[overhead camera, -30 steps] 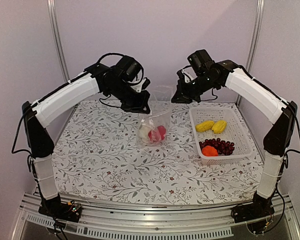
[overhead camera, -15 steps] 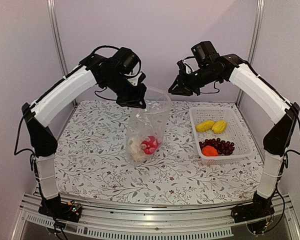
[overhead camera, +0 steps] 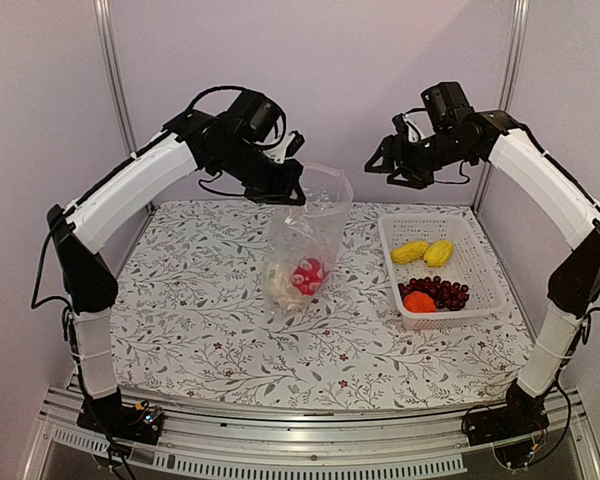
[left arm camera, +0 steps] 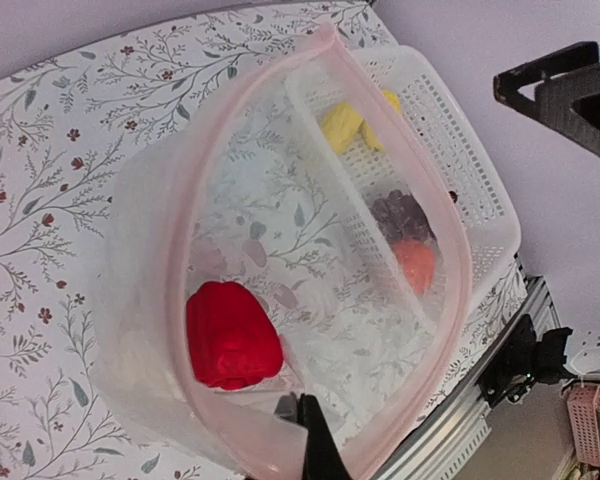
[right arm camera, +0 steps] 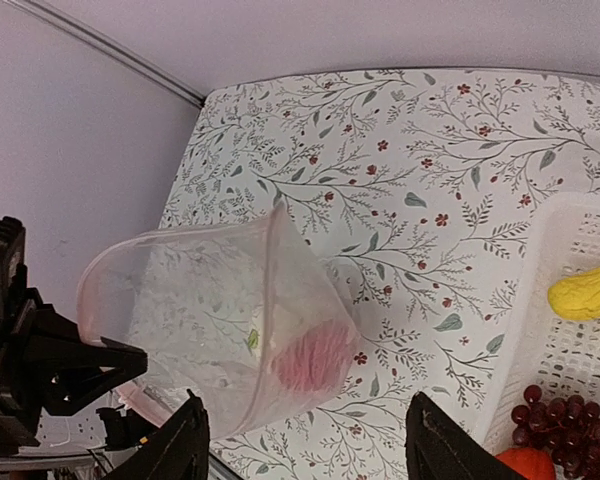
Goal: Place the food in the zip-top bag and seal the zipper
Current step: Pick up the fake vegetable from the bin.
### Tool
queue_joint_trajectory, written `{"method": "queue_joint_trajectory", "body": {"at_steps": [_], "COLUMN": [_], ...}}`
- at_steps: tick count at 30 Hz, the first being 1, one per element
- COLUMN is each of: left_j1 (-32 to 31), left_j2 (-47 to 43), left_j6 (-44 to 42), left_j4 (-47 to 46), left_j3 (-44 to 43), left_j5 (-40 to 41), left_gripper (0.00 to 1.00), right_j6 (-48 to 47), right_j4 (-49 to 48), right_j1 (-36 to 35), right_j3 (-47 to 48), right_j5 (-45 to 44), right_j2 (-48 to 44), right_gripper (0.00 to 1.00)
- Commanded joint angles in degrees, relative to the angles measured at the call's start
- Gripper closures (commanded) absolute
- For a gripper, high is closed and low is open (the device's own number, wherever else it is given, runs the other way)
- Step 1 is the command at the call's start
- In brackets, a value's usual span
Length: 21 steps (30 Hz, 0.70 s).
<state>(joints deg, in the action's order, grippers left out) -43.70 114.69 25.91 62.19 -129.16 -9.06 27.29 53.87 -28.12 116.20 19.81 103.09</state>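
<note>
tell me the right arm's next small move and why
Probably lower the right gripper toward the basket for a yellow piece: its jaws are open and empty, the left gripper holds the bag up by its mouth, and four pieces wait in the basket.

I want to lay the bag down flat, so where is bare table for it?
The widest bare table is the near strip between the bag and the table's near edge, and the patch left of the bag. Crowded: the basket on the right, and the narrow gap between it and the bag.
</note>
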Motion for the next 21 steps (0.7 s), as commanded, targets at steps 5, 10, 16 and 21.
{"method": "queue_joint_trajectory", "body": {"at_steps": [5, 10, 16, 21], "left_j1": [0.02, 0.35, 0.45, 0.55], "left_j2": [-0.17, -0.80, -0.38, -0.33], "left_j6": [-3.12, -2.61, -2.09, -2.15], "left_j4": [-2.99, -3.59, -3.41, -3.24], "left_j3": [1.13, 5.33, 7.25, 7.26], "left_j5": [-4.08, -6.19, -7.15, -6.57], "left_gripper": [1.00, 1.00, 1.00, 1.00], "right_j6": [-2.60, -0.05, 2.85, 3.86], "right_j4": [-8.93, -8.72, -12.46, -13.17], "right_j1": [12.52, 17.00, 19.81, 20.97], "right_j3": [-20.18, -26.43, -32.28, -32.41], "right_j5": [-2.49, -6.08, -6.41, -7.30], "right_j2": [-7.74, -5.83, -4.11, 0.55], "right_gripper": [0.34, 0.34, 0.35, 0.35]}}
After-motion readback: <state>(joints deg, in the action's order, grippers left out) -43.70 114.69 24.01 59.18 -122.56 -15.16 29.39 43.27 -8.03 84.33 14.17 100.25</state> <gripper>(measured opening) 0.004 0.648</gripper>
